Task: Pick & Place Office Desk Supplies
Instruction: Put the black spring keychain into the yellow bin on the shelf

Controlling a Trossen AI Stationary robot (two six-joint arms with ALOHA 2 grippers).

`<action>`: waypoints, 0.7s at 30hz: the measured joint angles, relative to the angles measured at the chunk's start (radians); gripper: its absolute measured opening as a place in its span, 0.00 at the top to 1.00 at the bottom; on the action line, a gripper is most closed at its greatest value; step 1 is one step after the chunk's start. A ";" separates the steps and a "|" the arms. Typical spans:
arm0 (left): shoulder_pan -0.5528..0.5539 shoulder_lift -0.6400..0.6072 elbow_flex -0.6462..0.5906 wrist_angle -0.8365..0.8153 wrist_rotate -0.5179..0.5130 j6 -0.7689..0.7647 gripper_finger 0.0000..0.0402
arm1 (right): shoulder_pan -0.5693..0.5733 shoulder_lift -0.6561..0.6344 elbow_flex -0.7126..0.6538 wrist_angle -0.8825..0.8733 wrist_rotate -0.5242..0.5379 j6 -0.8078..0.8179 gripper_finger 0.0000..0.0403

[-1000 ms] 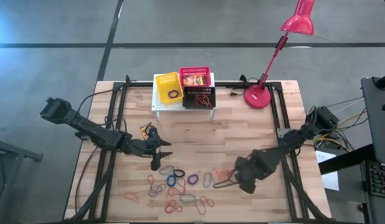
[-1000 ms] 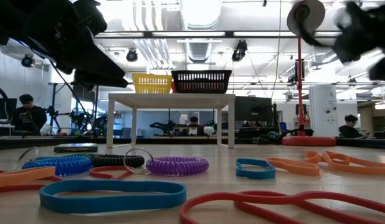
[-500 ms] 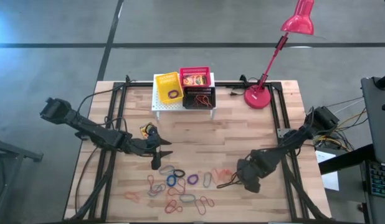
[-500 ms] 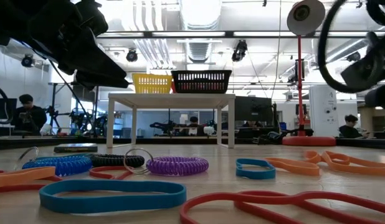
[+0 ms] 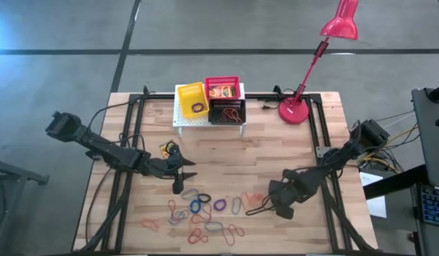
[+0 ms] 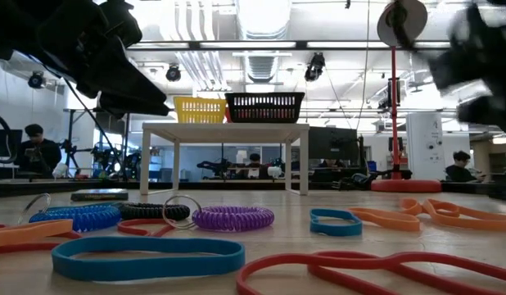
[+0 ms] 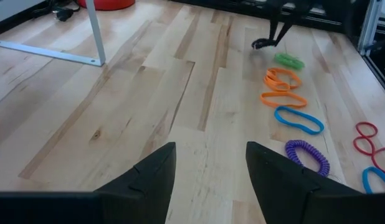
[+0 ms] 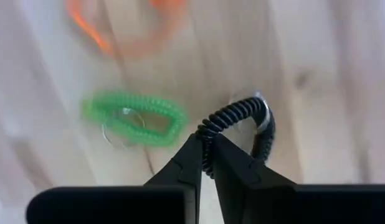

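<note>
Yellow basket (image 5: 192,97): purple loop (image 5: 197,108) inside. Right jaws pinch black coil (image 8: 237,124); left jaws apart.

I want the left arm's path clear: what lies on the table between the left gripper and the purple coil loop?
The left wrist view shows only bare wood between the open left gripper and the purple coil loop; the two sit close together.

right gripper (image 6: 482,57) smeared by motion blur in low view, fingers unreadable there. right wrist view: orange loop (image 8: 127,25) blurred and cut by the frame edge. left wrist view: red loops (image 7: 370,140) and a blue loop (image 7: 374,180) cropped at the edge. high view: pile colours can be told apart.
</note>
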 joint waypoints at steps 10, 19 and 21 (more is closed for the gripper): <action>0.000 0.000 0.000 0.014 -0.004 0.003 0.51 | -0.098 -0.066 0.136 0.286 0.384 -0.475 0.94; 0.000 0.000 0.000 0.015 -0.004 0.003 0.51 | -0.423 -0.059 0.223 0.794 0.065 -0.957 0.94; 0.000 0.000 0.000 0.015 -0.004 0.003 0.51 | -0.518 -0.059 0.291 0.777 0.016 -0.938 0.94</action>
